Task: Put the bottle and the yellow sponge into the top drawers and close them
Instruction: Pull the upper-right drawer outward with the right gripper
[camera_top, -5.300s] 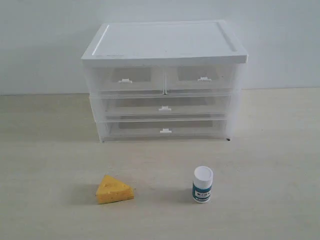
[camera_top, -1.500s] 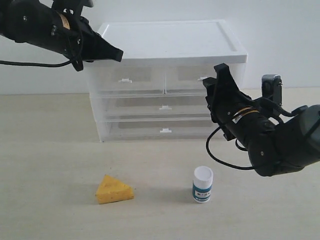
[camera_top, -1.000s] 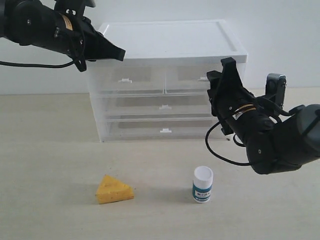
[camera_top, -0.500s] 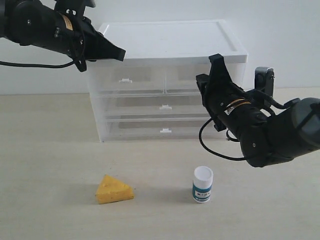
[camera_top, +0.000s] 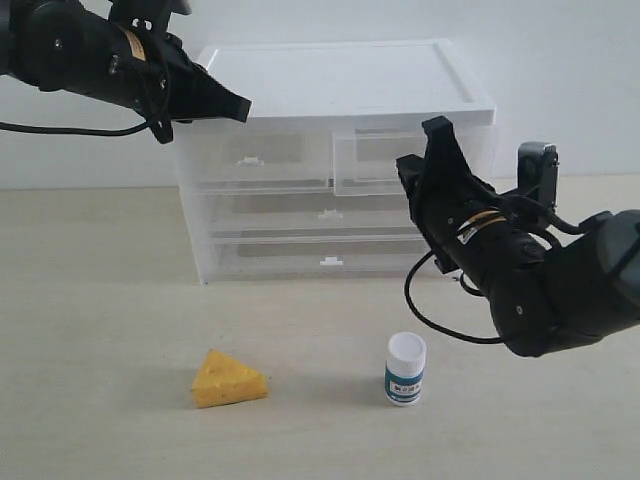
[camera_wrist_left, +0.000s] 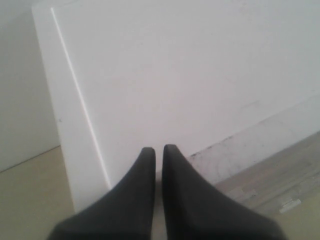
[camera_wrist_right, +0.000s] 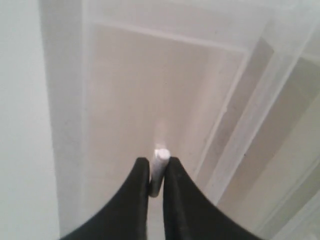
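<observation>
Bottle (camera_top: 405, 368) upright on the worktop (camera_top: 100, 320), white cap up, in front of the cabinet (camera_top: 330, 80) and below the right arm. Yellow sponge (camera_top: 229, 379) lies flat on the worktop to its left, well apart from it. Neither is touched by an arm.

Top right drawer (camera_top: 375, 160): partly out, its front standing forward of the top left drawer (camera_top: 215, 160), which sits flush. How far out cannot be judged. Two full-width drawers (camera_top: 330, 215) below are both flush.

Right fingers (camera_top: 437, 150): at the front of the top right drawer. The right wrist view shows the fingers (camera_wrist_right: 140, 190) closed on the small white tab handle (camera_wrist_right: 160, 165), with the tab pinched between the two tips and the drawer front beyond.

Left fingers (camera_top: 235, 105): raised beside the cabinet's upper left corner, pressed together with nothing between them. The left wrist view shows the same fingers (camera_wrist_left: 142, 175) pointing over the white cabinet top (camera_wrist_left: 175, 75); contact with it cannot be told.
</observation>
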